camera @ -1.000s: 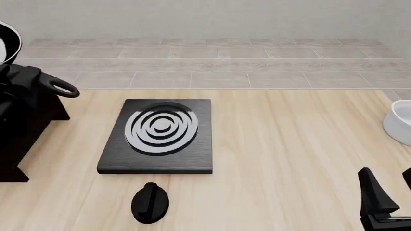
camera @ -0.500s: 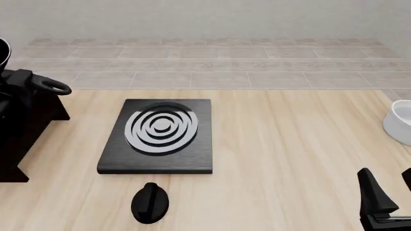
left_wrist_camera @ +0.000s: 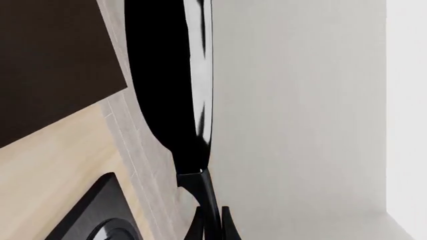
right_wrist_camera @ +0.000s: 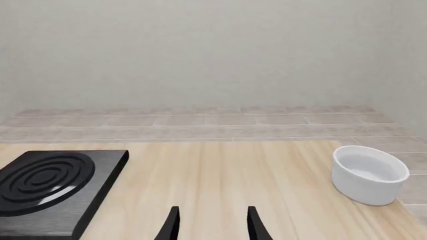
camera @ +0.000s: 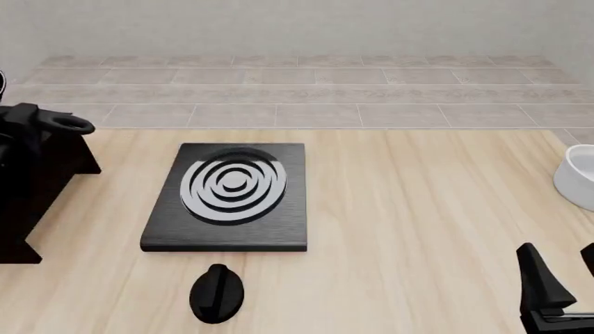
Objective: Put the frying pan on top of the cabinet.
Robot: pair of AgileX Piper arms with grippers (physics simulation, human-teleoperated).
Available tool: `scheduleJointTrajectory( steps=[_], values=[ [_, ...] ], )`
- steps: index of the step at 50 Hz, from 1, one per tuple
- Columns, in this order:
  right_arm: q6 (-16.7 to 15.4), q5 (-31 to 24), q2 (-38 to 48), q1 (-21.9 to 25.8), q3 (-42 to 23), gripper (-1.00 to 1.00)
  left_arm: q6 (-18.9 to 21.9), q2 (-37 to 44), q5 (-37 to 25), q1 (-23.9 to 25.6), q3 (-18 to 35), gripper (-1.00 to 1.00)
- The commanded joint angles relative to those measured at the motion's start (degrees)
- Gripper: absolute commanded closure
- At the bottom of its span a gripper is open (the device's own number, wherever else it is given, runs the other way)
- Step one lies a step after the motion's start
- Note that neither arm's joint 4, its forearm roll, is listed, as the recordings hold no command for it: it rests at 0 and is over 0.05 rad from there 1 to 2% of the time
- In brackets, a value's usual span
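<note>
Left wrist view: round shallow black frying pan (left_wrist_camera: 167,90) w/ glossy grey-white inner face is seen edge-on, its long thin black handle running straight back to the left end effector (left_wrist_camera: 212,222). Two dark fingertips sit close on either side of the handle, so it's clamped on the handle. Beside the pan: flat top of the large dark brown-black wooden cabinet (left_wrist_camera: 53,65), light wood table (left_wrist_camera: 60,170), corner of the black slab w/ grey-white rings (left_wrist_camera: 100,215).

Front view: cabinet at far left edge; the handle's end loop (camera: 69,125) pokes out over it, pan body out of frame. Ringed slab mid-table, small black knob (camera: 217,293) just in front of it. Right end effector (camera: 561,289) low at right corner, parked.

Right wrist view: right end effector fingers (right_wrist_camera: 171,225) apart, nothing between. White round bowl (right_wrist_camera: 369,173) well apart.
</note>
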State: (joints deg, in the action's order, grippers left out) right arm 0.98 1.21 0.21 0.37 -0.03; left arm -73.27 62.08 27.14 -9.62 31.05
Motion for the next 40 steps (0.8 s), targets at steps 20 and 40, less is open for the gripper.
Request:
scheduleJointTrajectory(
  steps=[20,40],
  values=[
    [0.0,-0.1,0.1,-0.1,0.0,-1.00,-2.5,3.6,4.0,-3.6,0.8,1.00],
    [0.2,-0.1,0.2,-0.2,0.0,-1.00,-6.4,7.4,7.6,-4.5,-1.2,1.00]
  ],
)
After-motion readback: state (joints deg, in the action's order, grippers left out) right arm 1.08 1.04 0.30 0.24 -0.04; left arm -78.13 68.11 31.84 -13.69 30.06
